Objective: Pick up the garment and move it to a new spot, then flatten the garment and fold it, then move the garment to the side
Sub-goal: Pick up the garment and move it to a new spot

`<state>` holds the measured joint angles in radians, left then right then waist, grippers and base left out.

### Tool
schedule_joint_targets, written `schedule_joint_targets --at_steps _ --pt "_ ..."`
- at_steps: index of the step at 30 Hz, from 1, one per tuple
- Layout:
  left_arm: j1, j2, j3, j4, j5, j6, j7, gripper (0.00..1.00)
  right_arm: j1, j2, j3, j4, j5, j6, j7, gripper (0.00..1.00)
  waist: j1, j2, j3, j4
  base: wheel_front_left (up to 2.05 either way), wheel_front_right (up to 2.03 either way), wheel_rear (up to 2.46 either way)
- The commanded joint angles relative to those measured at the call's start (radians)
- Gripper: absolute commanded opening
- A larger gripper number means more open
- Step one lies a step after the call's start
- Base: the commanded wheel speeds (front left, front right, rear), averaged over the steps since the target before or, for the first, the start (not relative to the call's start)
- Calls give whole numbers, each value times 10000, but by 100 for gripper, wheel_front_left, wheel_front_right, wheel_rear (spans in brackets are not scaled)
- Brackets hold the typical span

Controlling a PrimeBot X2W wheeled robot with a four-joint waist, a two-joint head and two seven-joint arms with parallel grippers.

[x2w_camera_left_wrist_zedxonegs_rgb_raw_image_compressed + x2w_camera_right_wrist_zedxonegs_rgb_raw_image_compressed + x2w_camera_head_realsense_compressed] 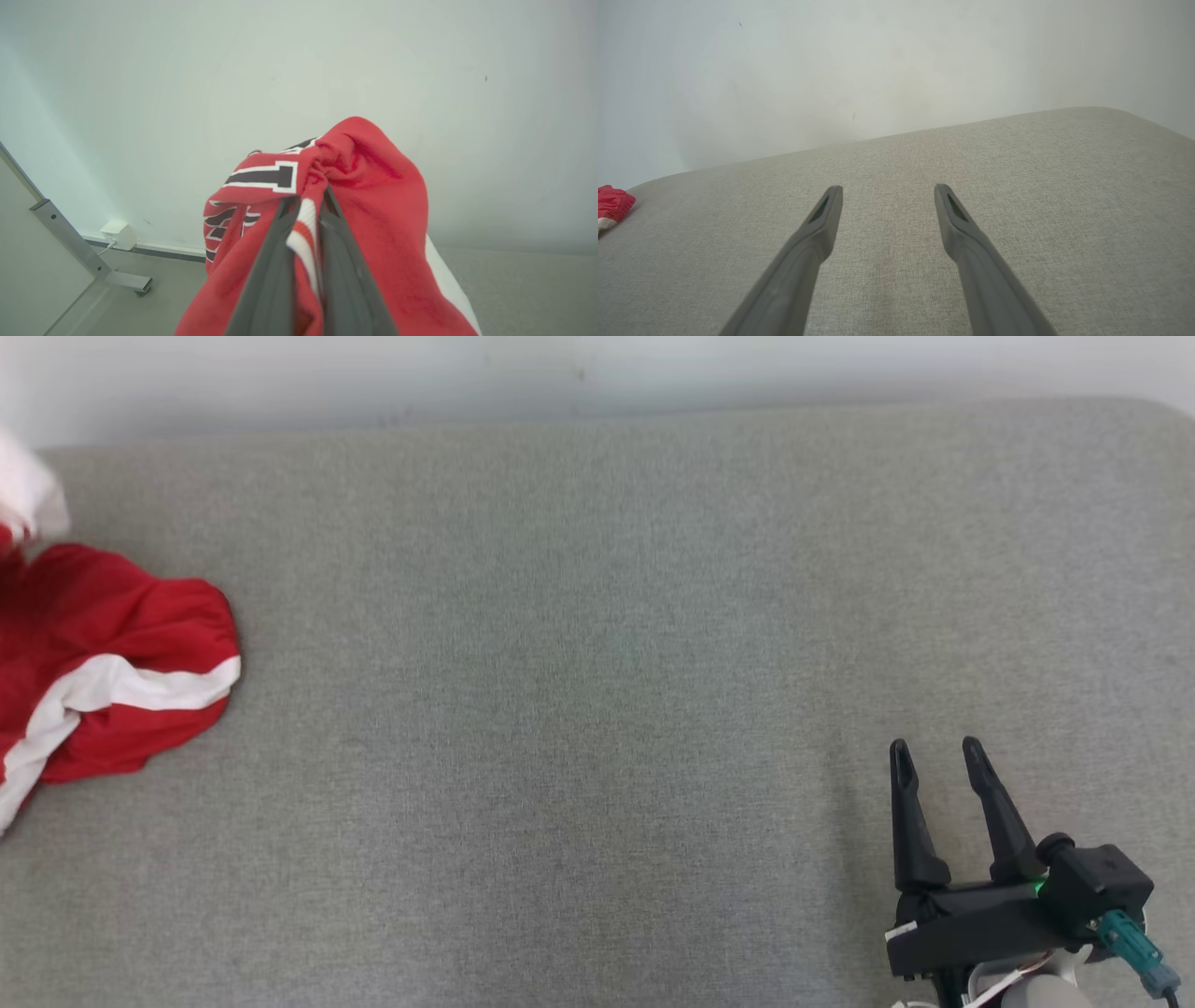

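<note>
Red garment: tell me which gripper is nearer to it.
Left. The left gripper is shut on the red garment, cloth pinched between its jaws. The right gripper stands open over the grey surface, well off toward the opposite side from the garment.

Right hand (935, 747): two long matte black plastic fingers (910, 821), tapered to narrow rounded tips, set on blocky black housing (980, 924). Small green light (1038, 889) seen lit on housing, round black knob (1055, 847) just above it. Teal cable connector (1134, 952) fitted at outer side. White wires (1004, 985) and pale grey rounded forearm (1036, 997) seen beneath. Oblong slot (955, 207) moulded inside each fingertip. Left hand (310, 200): matching dark grey fingers (271, 280), one marked by light specks.
</note>
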<state>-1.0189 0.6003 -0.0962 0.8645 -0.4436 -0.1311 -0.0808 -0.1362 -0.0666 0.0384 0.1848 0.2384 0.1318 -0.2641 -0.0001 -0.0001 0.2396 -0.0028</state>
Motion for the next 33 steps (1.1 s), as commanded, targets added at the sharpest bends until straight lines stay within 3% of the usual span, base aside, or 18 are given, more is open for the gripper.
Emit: schedule_joint_targets --at_steps 1,11,18,27,33 --pt "-254 63 -139 -322 -138 18 -97 0 186 47 -3 45 83 -21 -4 100 1 1 -469 -97 0 0 0" --pt "-1378 -511 -1251 -3432 -35 17 611 0 407 154 75 176 352 -21 -4 100 1 1 -1025 -1190 0 0 0" --pt "-1531 -1585 -1964 -4980 -180 204 1393 0 287 166 265 235 683 -21 -4 100 1 1 -995 -2439 0 0 0" --pt "-873 -2708 -2634 -5264 -411 340 1384 0 144 168 591 253 1013 -21 -4 100 1 1 -761 -3728 0 0 0" --pt "353 -3161 -2982 -5065 -545 439 951 0 73 168 531 187 1040 -21 -6 100 1 1 -569 -3950 0 0 0"
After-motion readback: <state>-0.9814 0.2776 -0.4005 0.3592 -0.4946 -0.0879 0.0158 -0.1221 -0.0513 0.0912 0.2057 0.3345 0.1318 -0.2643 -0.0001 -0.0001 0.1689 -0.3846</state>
